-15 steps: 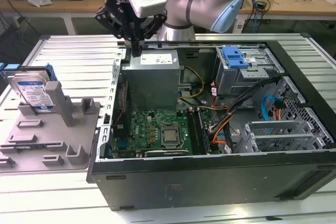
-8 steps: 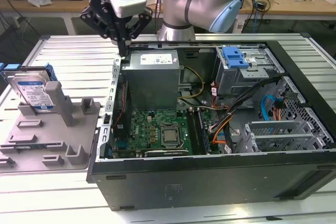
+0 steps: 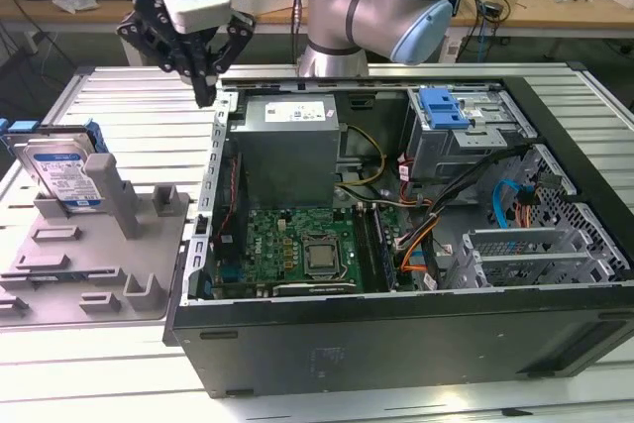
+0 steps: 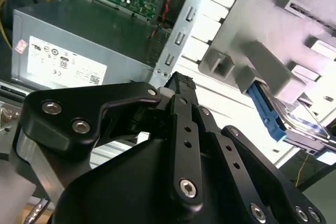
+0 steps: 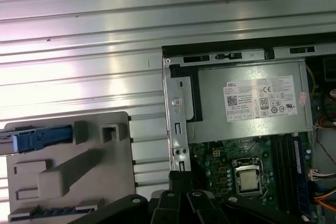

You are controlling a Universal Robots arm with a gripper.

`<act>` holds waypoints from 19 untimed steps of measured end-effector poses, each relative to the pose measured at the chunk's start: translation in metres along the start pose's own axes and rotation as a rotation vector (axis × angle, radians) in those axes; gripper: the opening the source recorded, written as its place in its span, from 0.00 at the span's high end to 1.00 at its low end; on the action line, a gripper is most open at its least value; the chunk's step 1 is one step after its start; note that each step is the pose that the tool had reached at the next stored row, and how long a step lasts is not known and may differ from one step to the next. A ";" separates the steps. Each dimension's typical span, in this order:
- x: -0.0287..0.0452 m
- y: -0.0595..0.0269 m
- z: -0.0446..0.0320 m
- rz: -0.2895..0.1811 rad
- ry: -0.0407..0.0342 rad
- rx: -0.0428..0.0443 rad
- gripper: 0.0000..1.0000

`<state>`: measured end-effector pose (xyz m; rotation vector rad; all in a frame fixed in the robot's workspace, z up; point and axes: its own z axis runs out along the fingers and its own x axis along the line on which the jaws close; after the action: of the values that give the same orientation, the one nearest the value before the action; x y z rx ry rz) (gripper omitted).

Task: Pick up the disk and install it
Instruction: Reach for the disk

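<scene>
Hovering over the case [image 3: 396,344] rim beside the power supply [image 3: 287,146], the gripper [image 3: 205,91] has its fingers pressed together, empty. Approach step, by my reading: the disk [image 3: 61,173] stands upright in a grey holder [image 3: 119,245], below the gripper and well apart, on its side away from the case. A grasp would call for spread fingers squared to the disk's faces. Surface: slatted metal table [image 3: 129,96]. Beyond: cluttered wooden desks [image 3: 555,12], cables.
</scene>
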<state>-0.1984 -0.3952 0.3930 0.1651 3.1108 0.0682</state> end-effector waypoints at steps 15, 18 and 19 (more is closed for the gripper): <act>0.0490 -0.0038 -0.0013 0.019 -0.0008 0.0003 0.89; 0.0576 -0.0044 -0.0015 0.023 -0.0010 0.0006 0.89; 0.0601 -0.0046 -0.0016 0.024 -0.0011 0.0006 0.89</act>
<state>-0.2587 -0.3934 0.3930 0.2028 3.1081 0.0677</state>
